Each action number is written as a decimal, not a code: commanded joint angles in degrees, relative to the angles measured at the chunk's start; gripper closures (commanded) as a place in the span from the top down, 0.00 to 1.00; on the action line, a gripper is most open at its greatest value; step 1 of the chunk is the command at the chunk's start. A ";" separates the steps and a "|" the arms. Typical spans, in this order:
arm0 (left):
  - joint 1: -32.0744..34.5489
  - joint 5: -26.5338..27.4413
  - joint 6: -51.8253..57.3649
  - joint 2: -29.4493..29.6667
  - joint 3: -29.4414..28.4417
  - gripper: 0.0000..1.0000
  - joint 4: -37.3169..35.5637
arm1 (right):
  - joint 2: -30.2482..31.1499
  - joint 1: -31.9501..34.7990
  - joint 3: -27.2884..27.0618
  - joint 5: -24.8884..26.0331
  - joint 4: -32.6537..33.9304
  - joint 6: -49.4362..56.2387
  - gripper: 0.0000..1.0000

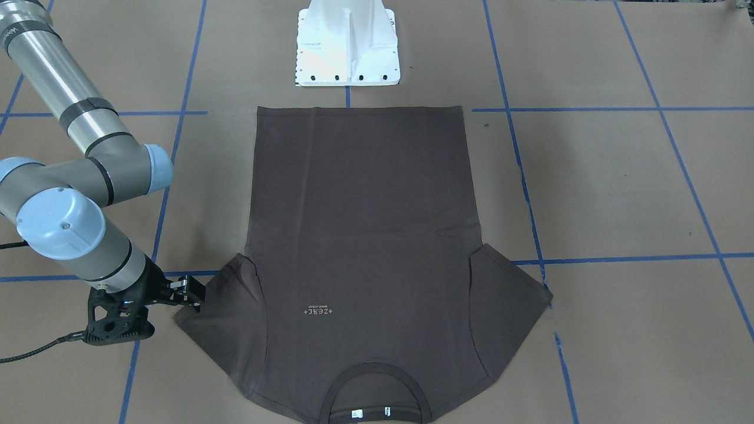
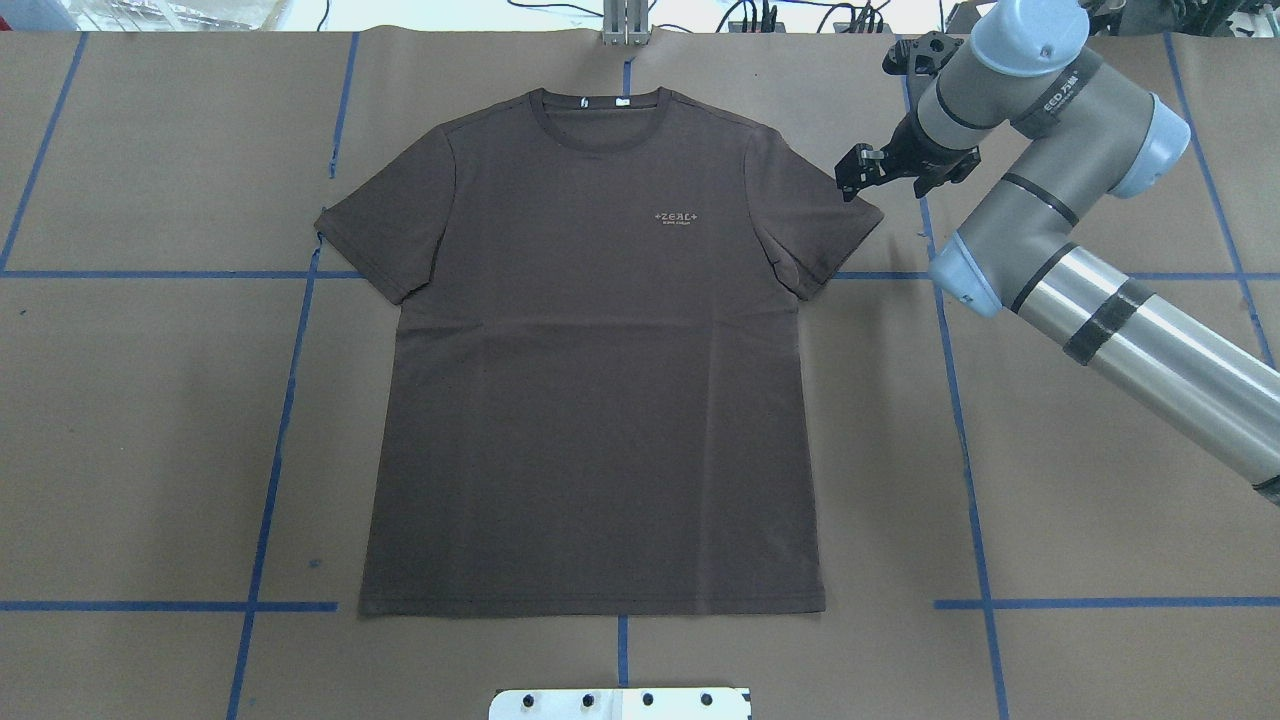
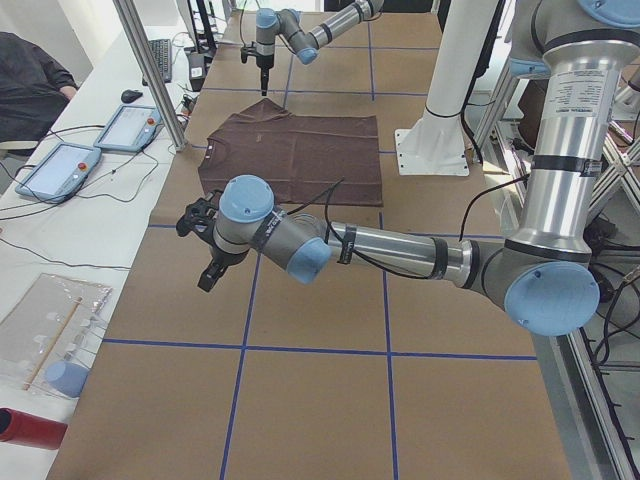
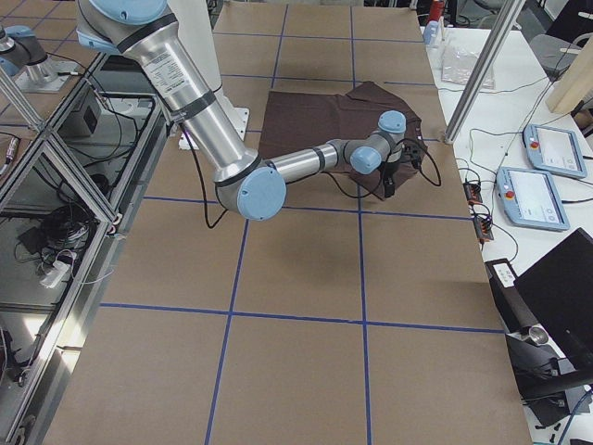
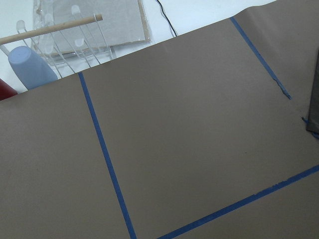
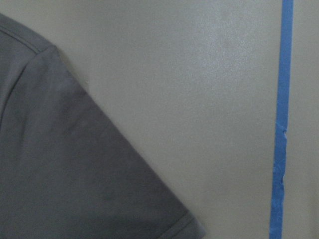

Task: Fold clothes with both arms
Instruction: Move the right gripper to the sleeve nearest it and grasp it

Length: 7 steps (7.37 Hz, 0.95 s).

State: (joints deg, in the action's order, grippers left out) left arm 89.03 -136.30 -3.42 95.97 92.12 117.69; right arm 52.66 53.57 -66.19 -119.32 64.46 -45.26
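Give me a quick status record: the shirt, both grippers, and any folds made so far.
shirt: dark brown T-shirt lying flat, logo side up, collar on the far side from the white base
folds: none visible; both sleeves spread out
right gripper: beside the tip of the sleeve on the robot's right, looks open, holding nothing
left gripper: over bare paper, well clear of the shirt; open
surface: brown paper with blue tape lines
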 commanded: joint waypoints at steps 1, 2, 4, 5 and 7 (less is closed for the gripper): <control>0.00 -0.10 0.00 0.09 -0.02 1.00 -0.09 | -1.77 -0.39 3.96 0.05 -1.44 0.26 0.98; 0.00 -0.10 0.00 0.18 -0.02 1.00 -0.09 | -1.77 -1.09 4.57 -0.04 -1.88 0.26 0.96; 0.00 -0.10 0.00 0.97 -0.45 1.00 -0.09 | -1.77 -1.88 5.37 -0.48 -1.89 0.26 0.96; 0.00 -0.10 0.00 1.06 -0.45 1.00 -0.09 | -1.69 -2.06 5.63 -0.48 -1.80 0.35 0.95; 0.00 -0.10 0.00 1.06 -0.37 1.00 -0.09 | -1.69 -2.06 5.90 -0.56 -1.80 0.26 0.71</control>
State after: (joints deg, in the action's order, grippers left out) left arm 89.03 -136.40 -3.43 96.99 91.74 117.60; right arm 51.00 51.56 -60.44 -119.81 62.66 -44.94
